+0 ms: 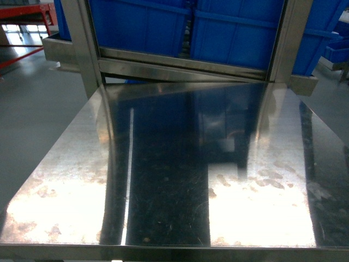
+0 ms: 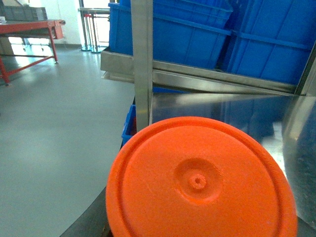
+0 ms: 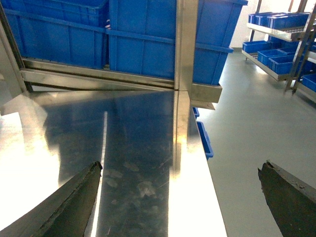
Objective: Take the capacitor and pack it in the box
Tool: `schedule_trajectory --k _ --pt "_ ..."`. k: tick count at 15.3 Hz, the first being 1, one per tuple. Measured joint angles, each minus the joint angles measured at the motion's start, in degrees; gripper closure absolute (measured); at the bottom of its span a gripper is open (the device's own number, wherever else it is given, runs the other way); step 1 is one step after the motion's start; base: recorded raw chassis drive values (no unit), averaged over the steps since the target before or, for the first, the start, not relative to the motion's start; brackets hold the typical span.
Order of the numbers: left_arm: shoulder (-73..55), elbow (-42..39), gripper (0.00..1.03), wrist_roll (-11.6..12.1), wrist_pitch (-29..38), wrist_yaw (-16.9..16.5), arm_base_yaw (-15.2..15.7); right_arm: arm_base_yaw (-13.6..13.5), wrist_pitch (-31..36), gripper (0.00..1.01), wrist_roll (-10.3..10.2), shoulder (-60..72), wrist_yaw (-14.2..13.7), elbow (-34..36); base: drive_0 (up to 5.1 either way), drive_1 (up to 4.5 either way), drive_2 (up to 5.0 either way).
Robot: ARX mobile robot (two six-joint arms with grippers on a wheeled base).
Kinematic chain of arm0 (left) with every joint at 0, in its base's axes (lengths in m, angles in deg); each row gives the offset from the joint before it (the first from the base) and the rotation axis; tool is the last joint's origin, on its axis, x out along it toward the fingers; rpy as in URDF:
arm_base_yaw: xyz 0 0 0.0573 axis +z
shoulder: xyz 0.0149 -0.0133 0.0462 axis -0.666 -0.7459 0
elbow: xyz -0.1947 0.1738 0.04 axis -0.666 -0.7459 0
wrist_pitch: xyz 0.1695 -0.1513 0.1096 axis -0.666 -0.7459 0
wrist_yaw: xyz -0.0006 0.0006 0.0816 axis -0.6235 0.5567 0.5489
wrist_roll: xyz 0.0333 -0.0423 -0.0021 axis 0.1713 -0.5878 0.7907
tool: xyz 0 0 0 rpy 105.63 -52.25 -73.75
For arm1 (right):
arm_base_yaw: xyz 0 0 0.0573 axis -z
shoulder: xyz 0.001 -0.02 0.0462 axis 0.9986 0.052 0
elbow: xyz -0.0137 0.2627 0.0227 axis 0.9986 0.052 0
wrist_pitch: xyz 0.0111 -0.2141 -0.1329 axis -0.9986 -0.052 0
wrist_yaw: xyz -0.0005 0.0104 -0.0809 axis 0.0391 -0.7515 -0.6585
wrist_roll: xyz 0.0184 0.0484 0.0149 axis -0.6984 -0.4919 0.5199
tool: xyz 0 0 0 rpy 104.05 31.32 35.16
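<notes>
Left wrist view full of orange, no box in sight

The capacitor [image 2: 197, 182] sits right under my left wrist camera, its round end face nearly filling the lower frame. I judge it is at the left gripper, and though no fingers show clearly there, that pincer is closed on it. The right gripper [image 3: 180, 170] is spread wide with nothing between its fingers, over the right edge of the steel table [image 1: 65, 196]. The head view shows only bare tabletop and the blue bins [image 1: 136, 24] behind. The box is in none of my views. To do this step well, I would find the tub first, confirm the grip, then carry the capacitor low and level
</notes>
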Motion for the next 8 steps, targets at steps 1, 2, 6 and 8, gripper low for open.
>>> schedule_trajectory --k 1,2,6,8 --pt "0.0 0.0 0.59 0.0 0.0 0.0 0.0 0.0 0.0 0.03 0.0 0.0 0.0 0.0 0.0 0.0 0.0" --pt "0.0 0.0 0.59 0.0 0.0 0.0 0.0 0.0 0.0 0.03 0.0 0.0 0.0 0.0 0.0 0.0 0.0" --pt "0.0 0.0 0.59 0.0 0.2 0.0 0.0 0.0 0.1 0.03 0.0 0.0 0.0 0.0 0.0 0.0 0.0" --pt "0.0 0.0 0.59 0.0 0.1 0.0 0.0 0.0 0.0 0.03 0.0 0.0 0.0 0.0 0.0 0.0 0.0"
